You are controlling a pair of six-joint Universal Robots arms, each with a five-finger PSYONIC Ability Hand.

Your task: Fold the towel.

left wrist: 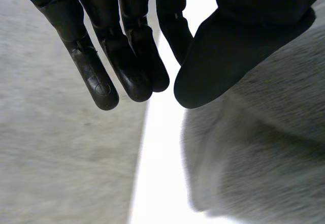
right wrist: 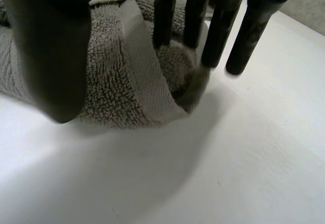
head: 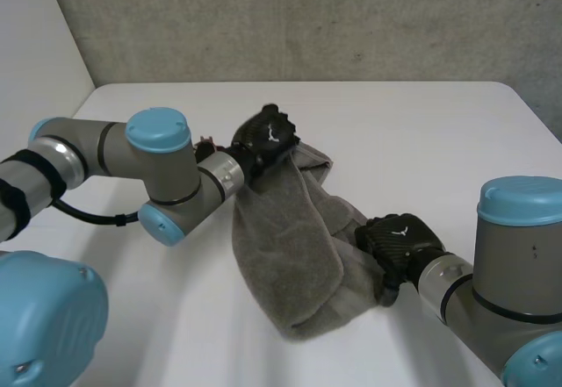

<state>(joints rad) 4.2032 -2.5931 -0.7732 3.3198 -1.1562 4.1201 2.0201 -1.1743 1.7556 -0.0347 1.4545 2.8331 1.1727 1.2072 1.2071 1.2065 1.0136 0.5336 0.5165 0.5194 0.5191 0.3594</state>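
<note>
Left hand (left wrist: 129, 56) fingers curled nearly shut towards thumb beside towel (left wrist: 264, 148), right hand (right wrist: 51, 46) fingers straight beside it, some fingertips hidden in folds

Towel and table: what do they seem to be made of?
The towel looks like grey cotton terry. Its looped, fuzzy pile shows in the right wrist view, crossed by a flat woven band, and it slumps in soft folds. The table looks like a hard, smooth white board with a matte finish, perhaps laminate or painted wood; the look leaves that open.
</note>
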